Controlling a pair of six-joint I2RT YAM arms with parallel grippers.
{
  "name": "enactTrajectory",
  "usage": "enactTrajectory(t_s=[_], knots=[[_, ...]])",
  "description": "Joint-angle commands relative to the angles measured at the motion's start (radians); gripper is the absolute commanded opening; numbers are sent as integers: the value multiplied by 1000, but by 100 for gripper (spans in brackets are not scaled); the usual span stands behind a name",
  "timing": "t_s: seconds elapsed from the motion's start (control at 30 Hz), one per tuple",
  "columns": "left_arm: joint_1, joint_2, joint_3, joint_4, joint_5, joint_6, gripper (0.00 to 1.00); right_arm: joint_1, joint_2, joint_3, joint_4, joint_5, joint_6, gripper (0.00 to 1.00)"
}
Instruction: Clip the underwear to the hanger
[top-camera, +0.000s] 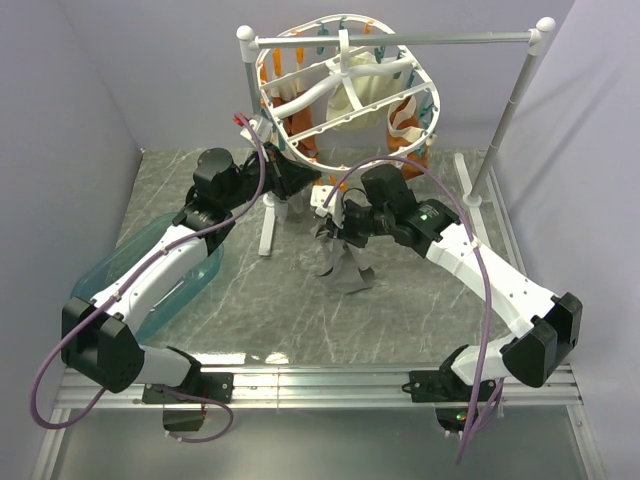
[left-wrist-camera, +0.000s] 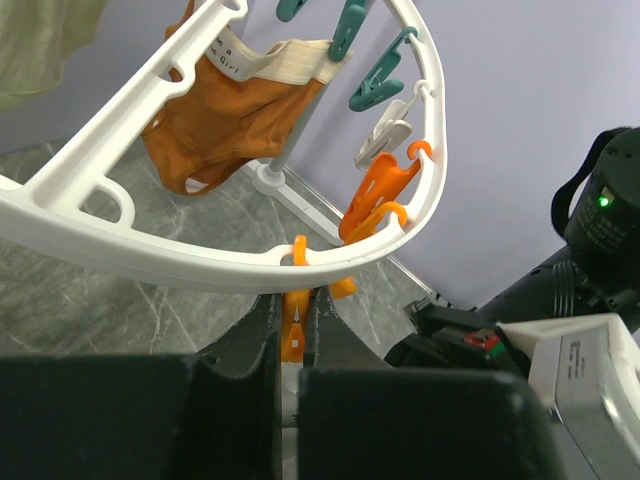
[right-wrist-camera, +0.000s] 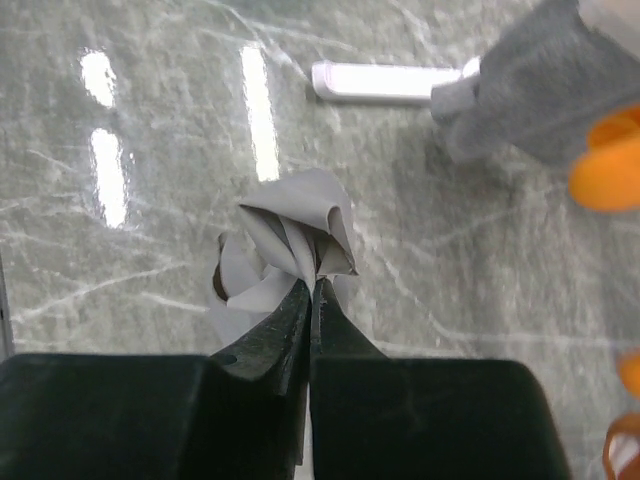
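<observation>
Grey fabric, the underwear (right-wrist-camera: 290, 235), is bunched and pinched at one edge between the fingers of the right gripper (right-wrist-camera: 312, 288), which are pressed together on the cloth with no gap showing. In the top view the underwear (top-camera: 342, 262) hangs limp below that gripper (top-camera: 335, 225) over the middle of the table; whether its lower end touches the surface cannot be told.

Just behind and above it is the hanger (top-camera: 345, 75), a white oval frame tilted on its hook from the white rail stand (top-camera: 400, 40). The left gripper (left-wrist-camera: 293, 298) sits directly under the hanger's near rim (left-wrist-camera: 200, 265), fingers clamped on an orange peg (left-wrist-camera: 293, 330) that dangles from that rim. In the top view this gripper (top-camera: 298, 180) is behind the underwear, near it but apart.

Further along the frame hang teal pegs (left-wrist-camera: 375, 85), a brown-orange garment (left-wrist-camera: 230, 120) and a cream cloth (top-camera: 365, 90).

Grey marbled table (top-camera: 250, 300) carries the stand's feet. A translucent teal bin (top-camera: 160, 270) lies at the left, under the left arm.
</observation>
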Motion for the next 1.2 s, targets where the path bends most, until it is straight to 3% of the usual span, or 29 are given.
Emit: enactTrajectory(t_s=[0.0, 0.27, 1.17], knots=[[-1, -3, 23, -66, 56, 33, 0, -5, -19, 92, -47, 63, 63, 0], [-2, 6, 23, -56, 62, 38, 0, -3, 75, 284, -174, 139, 176, 0], [-7, 9, 13, -46, 155, 40, 0, 36, 213, 484, -332, 151, 133, 0]])
